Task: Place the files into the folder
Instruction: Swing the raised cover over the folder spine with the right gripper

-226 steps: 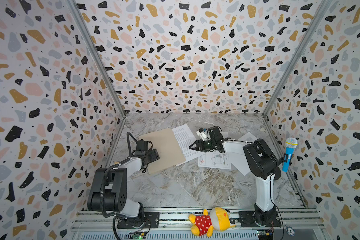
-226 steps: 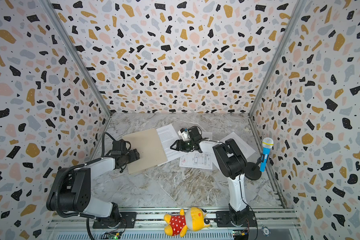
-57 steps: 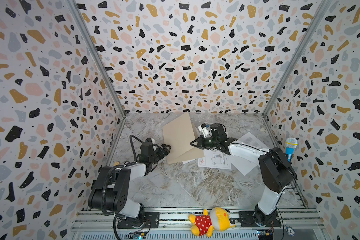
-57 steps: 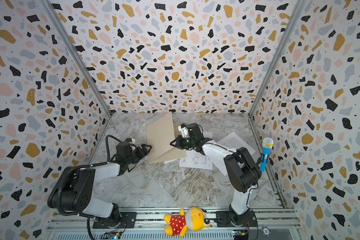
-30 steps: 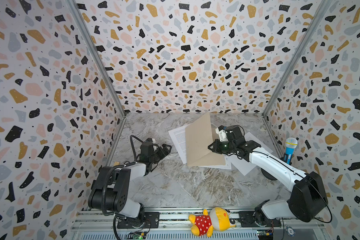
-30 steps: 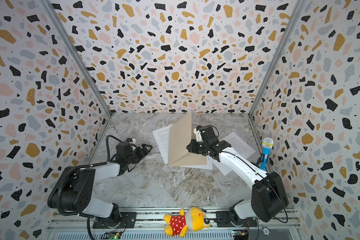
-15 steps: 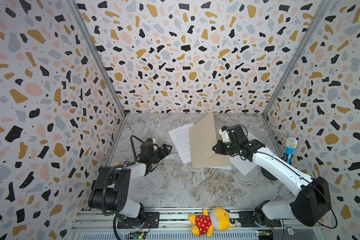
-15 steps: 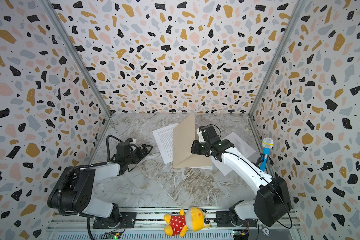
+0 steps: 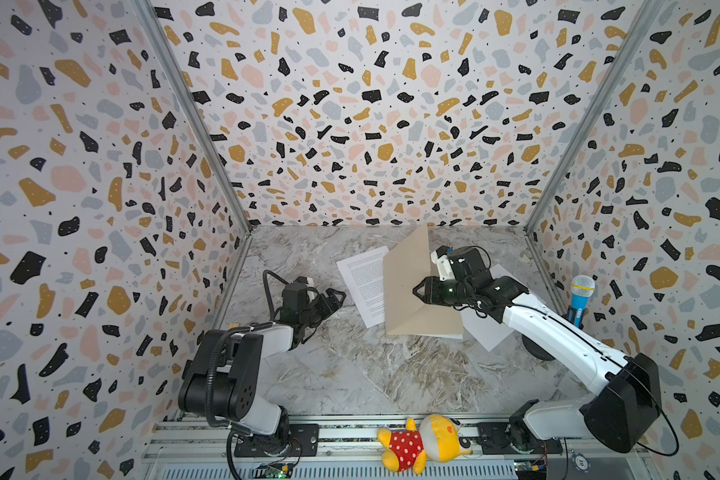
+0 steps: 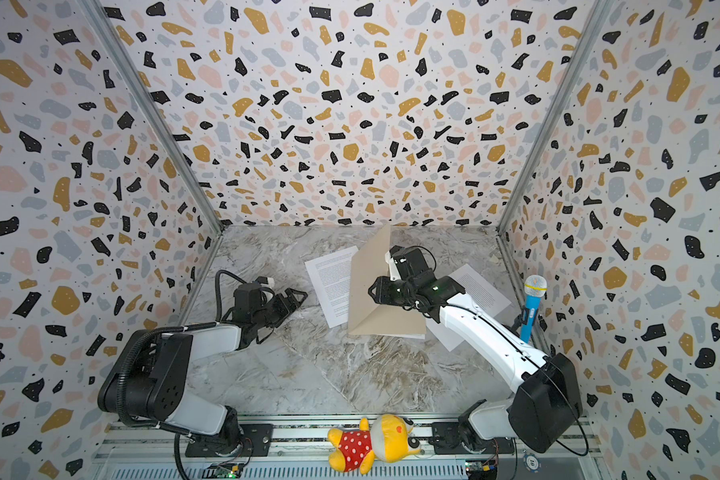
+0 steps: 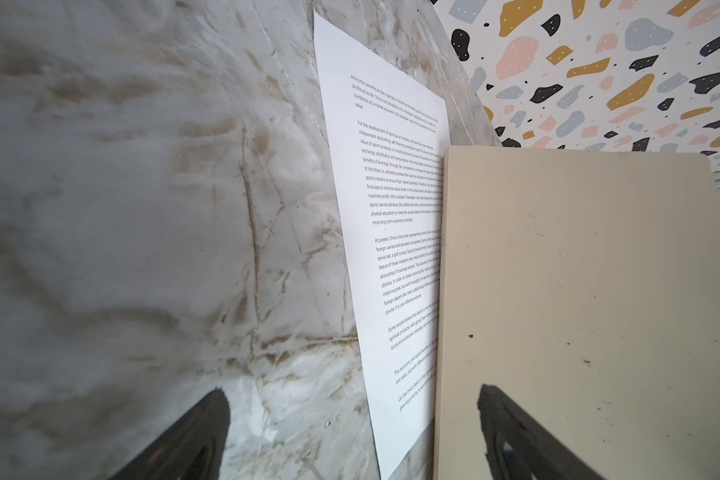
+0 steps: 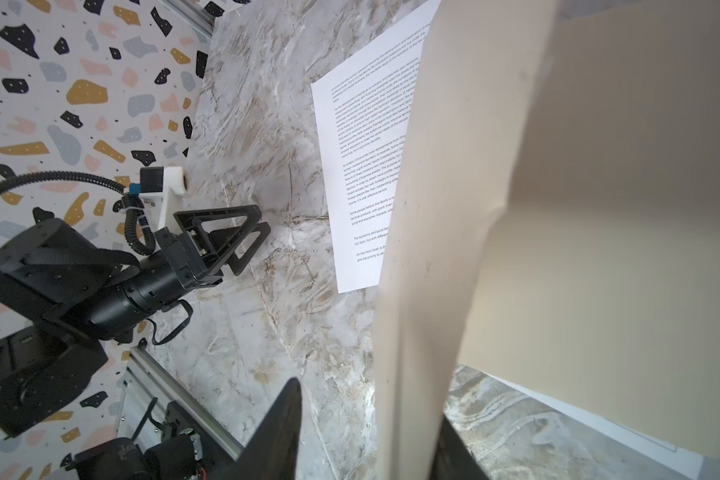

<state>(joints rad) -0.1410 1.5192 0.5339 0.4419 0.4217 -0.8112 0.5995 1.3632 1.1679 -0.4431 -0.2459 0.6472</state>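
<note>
Straddling the upright cover of the large tan cardboard folder (image 9: 404, 286), the right gripper (image 9: 417, 291) had its jaws parted. The white printed-text paper sheet (image 9: 364, 286) lay flat at three o'clock from the spread, empty left gripper (image 9: 336, 297), long axis twelve-to-six, with the folder just beyond; the left arm looked nearer.

The folder (image 9: 404, 282) is sitting right of frame centre on the bench (image 9: 350, 374); a text sheet (image 9: 362, 282) is lying at its left, partly behind its raised flap, a second sheet (image 9: 487, 332) at its right.
</note>
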